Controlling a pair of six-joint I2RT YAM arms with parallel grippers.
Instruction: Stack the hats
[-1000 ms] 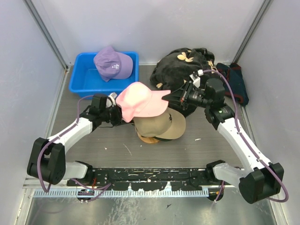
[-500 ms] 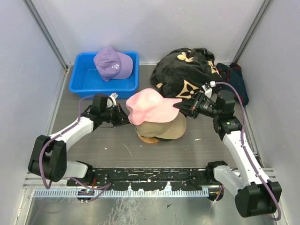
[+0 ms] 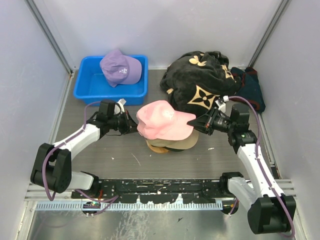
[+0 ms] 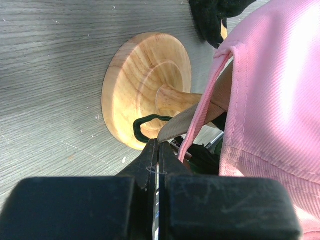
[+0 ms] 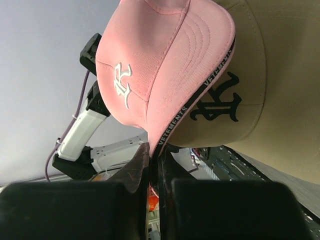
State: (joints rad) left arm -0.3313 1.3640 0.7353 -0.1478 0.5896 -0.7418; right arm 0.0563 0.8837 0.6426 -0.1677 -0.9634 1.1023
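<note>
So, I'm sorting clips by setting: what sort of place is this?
Probably a lab robot cell, not a shop: plain grey walls box in a table, left arm and right arm are bolted at its edge, and a blue bin holds a lavender cap.

- Top view: bright, even light from above; soft shadows, sharp throughout.
- Left wrist view: soft pink cotton baseball cap [image 4: 270,100] glares pale; black fingers [image 4: 225,210] of left gripper [image 4: 158,147] blurred.
- Right wrist view: right gripper [image 5: 152,150] likewise soft.

The left arm [image 3: 82,139] and right arm [image 3: 256,162] have white links, black joints, purple cables [image 3: 85,111] (loosely looped).
</note>
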